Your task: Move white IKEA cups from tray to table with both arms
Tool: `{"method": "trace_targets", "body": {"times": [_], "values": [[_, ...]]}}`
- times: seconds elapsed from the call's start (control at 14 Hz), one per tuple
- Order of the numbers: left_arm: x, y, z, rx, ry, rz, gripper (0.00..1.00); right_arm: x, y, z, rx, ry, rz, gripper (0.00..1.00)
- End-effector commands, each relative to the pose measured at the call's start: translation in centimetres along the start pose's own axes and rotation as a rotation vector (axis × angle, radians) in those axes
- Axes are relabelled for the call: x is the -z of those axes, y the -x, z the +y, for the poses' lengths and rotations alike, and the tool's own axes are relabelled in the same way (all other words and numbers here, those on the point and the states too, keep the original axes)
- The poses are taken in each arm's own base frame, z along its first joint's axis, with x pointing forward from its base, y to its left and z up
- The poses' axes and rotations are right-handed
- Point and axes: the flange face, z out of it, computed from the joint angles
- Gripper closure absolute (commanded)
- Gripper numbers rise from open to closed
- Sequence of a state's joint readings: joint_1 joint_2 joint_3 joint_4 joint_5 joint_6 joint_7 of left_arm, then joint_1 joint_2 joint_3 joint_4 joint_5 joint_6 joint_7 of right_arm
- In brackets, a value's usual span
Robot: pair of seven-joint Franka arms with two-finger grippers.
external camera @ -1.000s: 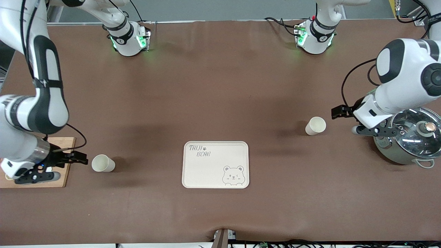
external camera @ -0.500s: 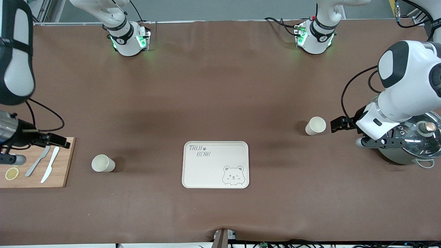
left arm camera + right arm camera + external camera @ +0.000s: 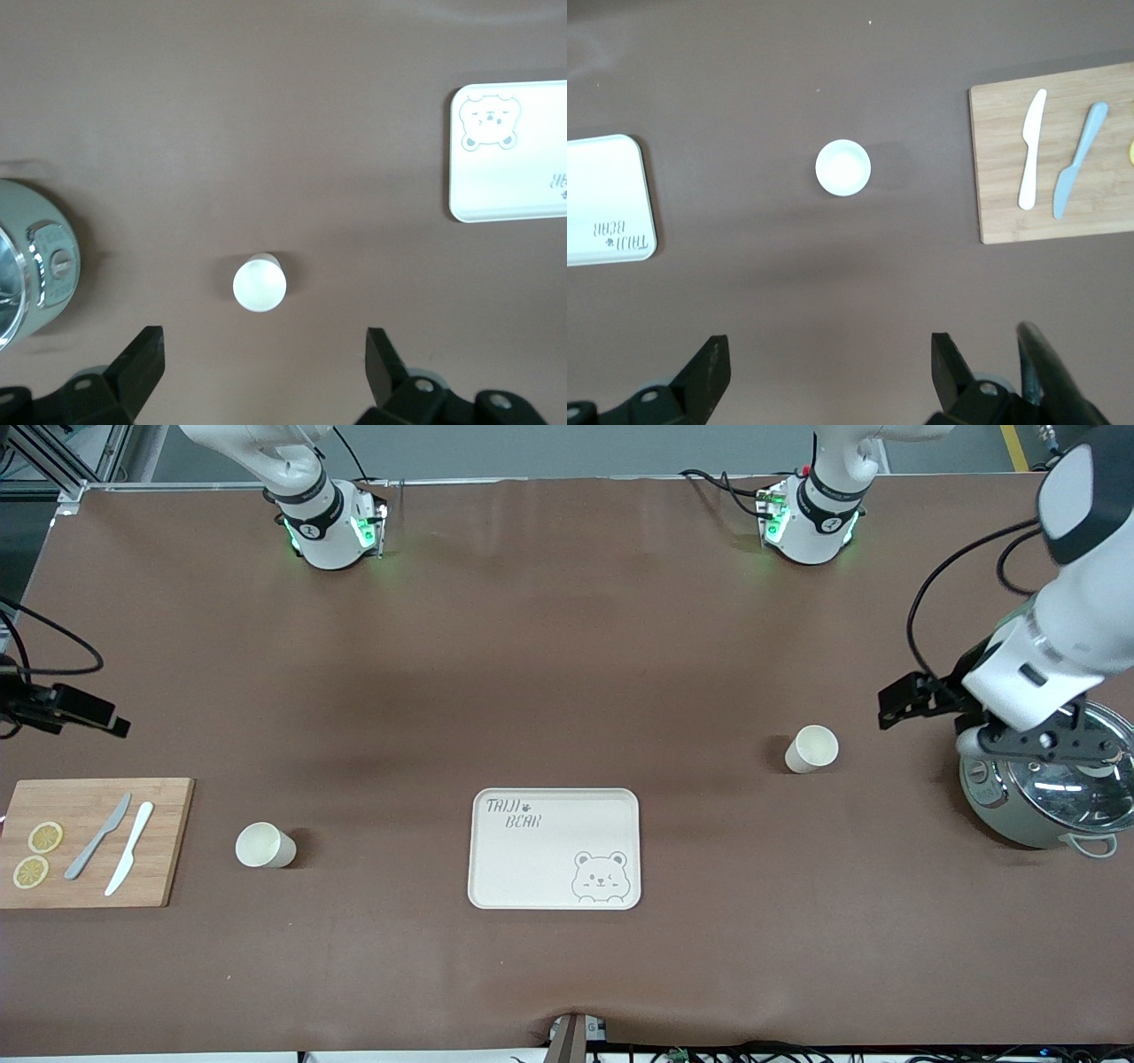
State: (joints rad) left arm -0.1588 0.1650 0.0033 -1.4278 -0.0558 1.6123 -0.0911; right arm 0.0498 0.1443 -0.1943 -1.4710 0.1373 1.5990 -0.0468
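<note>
A: Right gripper (image 3: 106,724) spread wide, empty, up over the table (image 3: 549,646) at its own arm's end. One cup (image 3: 264,845) upright beside the cutting board (image 3: 93,841); tray (image 3: 554,849) bare.

B: Second cup (image 3: 810,748) upright near the pot (image 3: 1045,788). Left gripper (image 3: 904,701) also agape, holding nothing.

A: Risk: an arm sweeping low could tip either cup.

We are seeing wide bare brown table (image 3: 567,646) lying open through the frame's upper and middle band, and along its lower strip too. Standing in the way are the flat cream bear-printed tray (image 3: 554,868) at lower centre, two small cream-white cups (image 3: 265,845) (image 3: 811,748), a wooden cutting board (image 3: 168,841) carrying knives at lower left, and a steel lidded pot (image 3: 1019,824) at right.
</note>
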Motion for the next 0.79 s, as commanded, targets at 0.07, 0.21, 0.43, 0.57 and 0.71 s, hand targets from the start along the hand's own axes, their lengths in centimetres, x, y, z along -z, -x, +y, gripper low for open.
{"method": "trace_targets", "body": {"times": [0.07,0.21,0.43,0.57,0.71], "values": [[2.7,2.0,-1.2,-0.023,-0.021,-0.005,0.0,2.4,3.1,-1.7,0.025,0.004,-0.041,0.0],[3.7,3.1,-2.1,-0.066,-0.02,-0.023,0.0,3.4,4.0,-3.2,0.05,0.009,-0.053,0.0],[3.9,3.4,-2.3,-0.051,-0.024,-0.032,0.0,5.0,5.4,-3.7,0.064,0.007,-0.042,0.0],[3.9,3.3,-2.4,-0.044,-0.026,-0.03,0.0,4.7,5.3,-4.1,0.074,0.026,-0.04,0.0],[3.9,3.3,-2.4,-0.049,-0.027,-0.031,0.0,4.1,5.0,-4.4,0.08,0.034,-0.036,0.0]]}}
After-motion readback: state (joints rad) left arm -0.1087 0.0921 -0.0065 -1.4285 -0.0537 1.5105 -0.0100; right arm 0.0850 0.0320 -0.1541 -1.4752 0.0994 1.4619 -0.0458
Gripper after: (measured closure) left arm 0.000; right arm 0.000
